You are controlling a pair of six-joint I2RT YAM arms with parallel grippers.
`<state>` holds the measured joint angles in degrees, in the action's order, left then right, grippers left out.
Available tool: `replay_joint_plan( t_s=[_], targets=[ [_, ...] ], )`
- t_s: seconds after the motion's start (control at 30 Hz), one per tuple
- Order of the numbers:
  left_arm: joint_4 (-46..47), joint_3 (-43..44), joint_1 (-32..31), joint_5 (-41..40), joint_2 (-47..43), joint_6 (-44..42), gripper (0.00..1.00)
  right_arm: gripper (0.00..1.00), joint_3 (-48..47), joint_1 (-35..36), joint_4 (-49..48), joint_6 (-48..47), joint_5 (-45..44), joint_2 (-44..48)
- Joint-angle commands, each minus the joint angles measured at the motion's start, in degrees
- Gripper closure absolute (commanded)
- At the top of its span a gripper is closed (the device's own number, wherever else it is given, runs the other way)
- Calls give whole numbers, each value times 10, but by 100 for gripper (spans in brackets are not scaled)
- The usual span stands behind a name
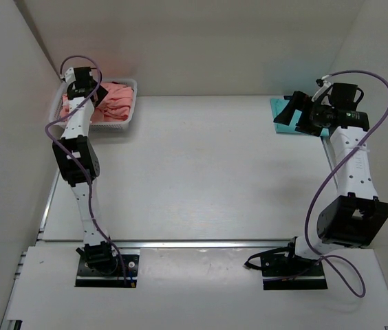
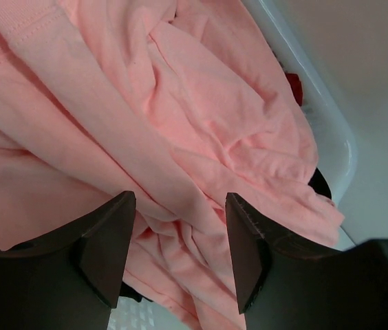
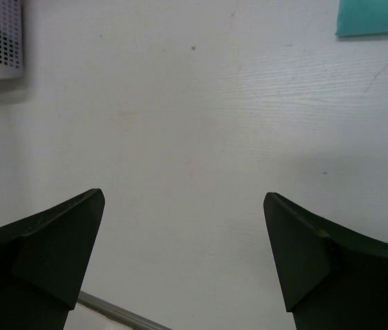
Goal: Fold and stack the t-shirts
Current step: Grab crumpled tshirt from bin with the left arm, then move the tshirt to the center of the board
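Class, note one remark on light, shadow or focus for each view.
Top external view: soft even light, a pink cast on the wall behind the salmon-pink t-shirt. Left wrist view: folds gently shaded, the left gripper dark. Right wrist view: bright table, faint shadow band at right, right gripper in silhouette.

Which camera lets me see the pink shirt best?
The left wrist view. The pink shirt fills it up close, wrinkles and seams clear, under the open left gripper. The top view shows it small, bunched in the white basket, partly behind the left arm. The right wrist view barely shows it, just the basket's corner.
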<state>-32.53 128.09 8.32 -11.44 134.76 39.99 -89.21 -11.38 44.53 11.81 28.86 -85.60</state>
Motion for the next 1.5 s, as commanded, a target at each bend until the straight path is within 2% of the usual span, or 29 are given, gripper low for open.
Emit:
replay_joint_plan(
  t_s=[0.0, 0.07, 0.17, 0.23, 0.27, 0.33, 0.37, 0.4, 0.43, 0.47, 0.5, 0.57, 0.6, 0.73, 0.8, 0.87, 0.93, 1.0, 1.13, 1.23, 1.3, 1.4, 1.47],
  targets=[
    [-9, 36, 4, -22, 13, -24, 34, 1, 17, 2, -22, 7, 8, 28],
    [-12, 49, -1, -38, 21, -40, 35, 1, 27, -2, -28, 10, 11, 31],
    [2, 47, -1, -21, 35, -49, 34, 1, 34, 2, -34, 20, 8, 44],
    [-4, 57, 6, -6, 47, -40, 38, 0, 44, 4, -34, 21, 4, 47],
    [-14, 68, 12, -1, 56, -37, 41, 1, 47, 7, -34, 18, 5, 54],
    [-22, 90, 13, 11, 70, -40, 57, 10, 51, 10, -31, 15, -3, 68],
    [-24, 98, 8, 12, 74, -43, 79, 26, 58, 14, -27, 11, -6, 75],
    [-33, 116, 8, 12, 75, -40, 92, 38, 66, 17, -28, 11, -14, 82],
    [-36, 133, 6, 8, 72, -42, 96, 45, 69, 15, -22, 11, -26, 94],
    [-34, 146, 3, -1, 66, -37, 99, 73, 74, 17, -23, 12, -39, 104],
    [-26, 150, 3, -3, 53, -38, 100, 90, 78, 23, -23, 8, -47, 111],
    [-3, 141, -6, 0, 18, -35, 100, 87, 86, 33, -24, 8, -55, 128],
    [12, 136, -8, 7, -9, -31, 100, 78, 97, 42, -27, 3, -57, 141],
    [69, 45, -26, 31, -139, -26, 100, 77, 154, 78, -89, -25, -96, 200],
    [92, -10, -43, 34, -200, -45, 100, 70, 190, 73, -133, -28, -109, 251],
    [111, -26, -71, 31, -251, -77, 100, 72, 220, 56, -166, -15, -92, 273],
    [104, -24, -125, 26, -310, -115, 100, 87, 220, 42, -159, -5, -77, 279],
    [101, -33, -160, 27, -355, -124, 100, 98, 215, 64, -129, -18, -120, 277],
    [108, -36, -227, 61, -429, -90, 100, 98, 170, 122, -50, -43, -224, 241],
    [103, -8, -262, 77, -450, -55, 100, 89, 157, 130, -35, -47, -216, 243],
    [100, 0, -261, 108, -458, -10, 100, 73, 167, 127, -37, -34, -194, 256],
    [117, -49, -277, 99, -484, -8, 100, 61, 190, 135, -40, -24, -187, 278],
    [142, -135, -282, 99, -500, 9, 100, 57, 207, 144, -41, -19, -180, 291]
  ],
)
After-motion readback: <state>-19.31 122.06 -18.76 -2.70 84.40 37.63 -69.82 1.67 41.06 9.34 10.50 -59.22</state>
